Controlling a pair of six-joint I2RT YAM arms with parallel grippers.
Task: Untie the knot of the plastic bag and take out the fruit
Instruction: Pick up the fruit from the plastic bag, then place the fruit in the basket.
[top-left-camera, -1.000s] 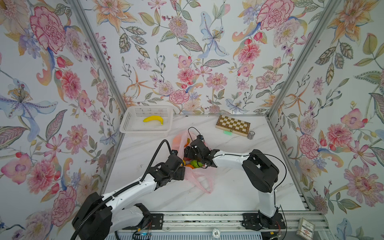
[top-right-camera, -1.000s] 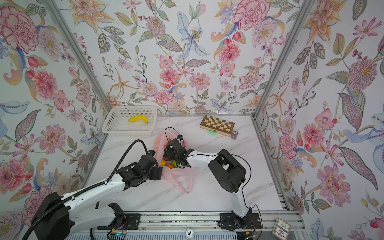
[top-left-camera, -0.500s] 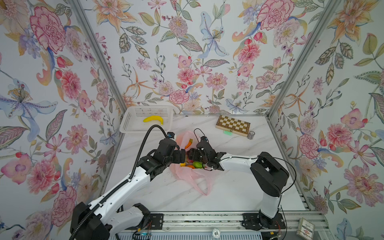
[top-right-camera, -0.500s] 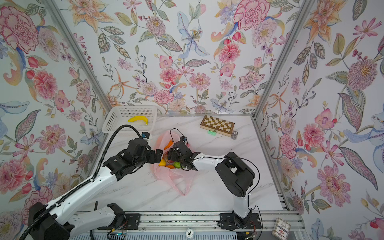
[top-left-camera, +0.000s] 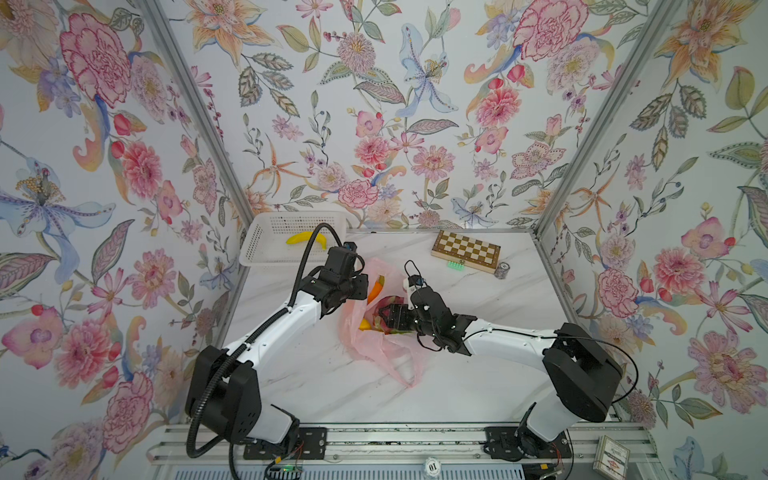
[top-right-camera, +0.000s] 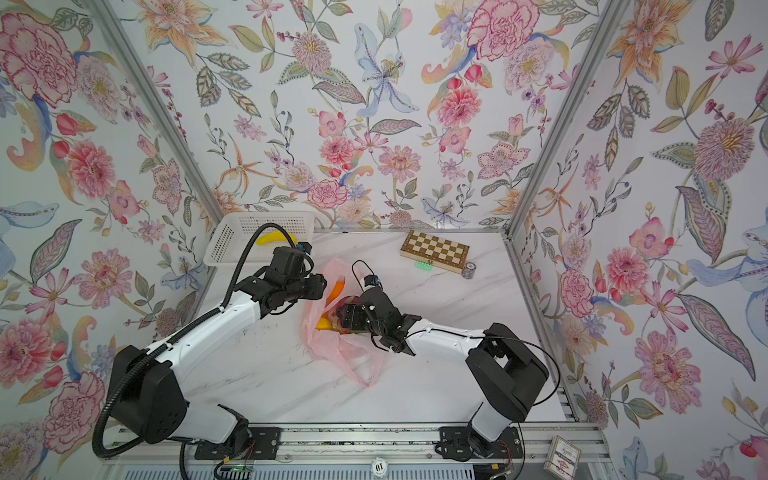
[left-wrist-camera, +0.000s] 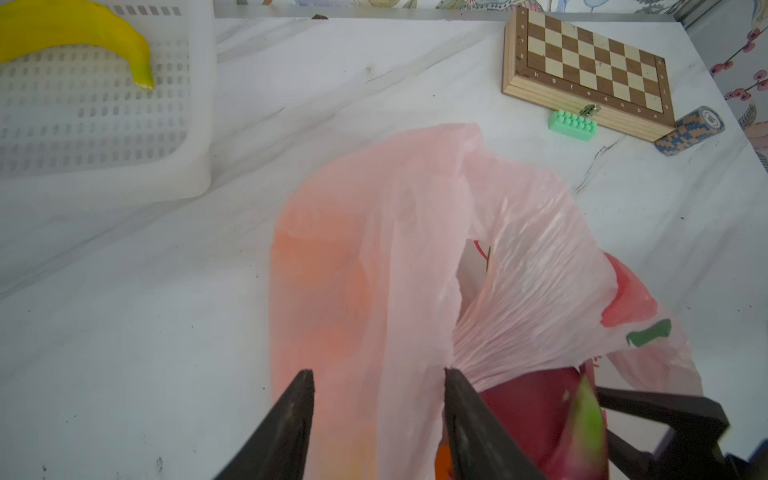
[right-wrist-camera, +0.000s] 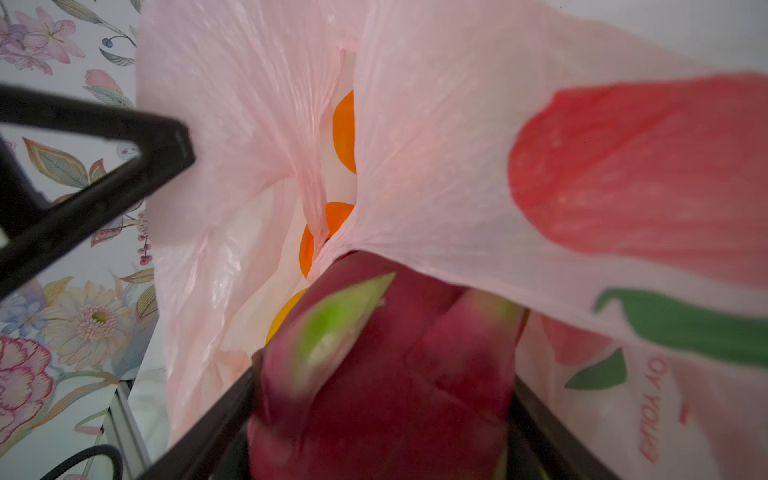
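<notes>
Left gripper (left-wrist-camera: 379, 374) has swung to the plastic bag (left-wrist-camera: 365, 232) rim, fingers parted astride its film; right gripper (right-wrist-camera: 384, 380) clasps the dragon fruit (right-wrist-camera: 415, 324).

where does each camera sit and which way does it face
Top views: high behind the robot, looking down and forward at the marble table; left arm and right arm show whole.
Left wrist: on the left arm, facing over the plastic bag toward the basket and chessboard; the left gripper shows.
Right wrist: on the right arm, facing into the bag's mouth; the right gripper flanks the dragon fruit.
Shared: both wrist views show bag and dragon fruit.
</notes>
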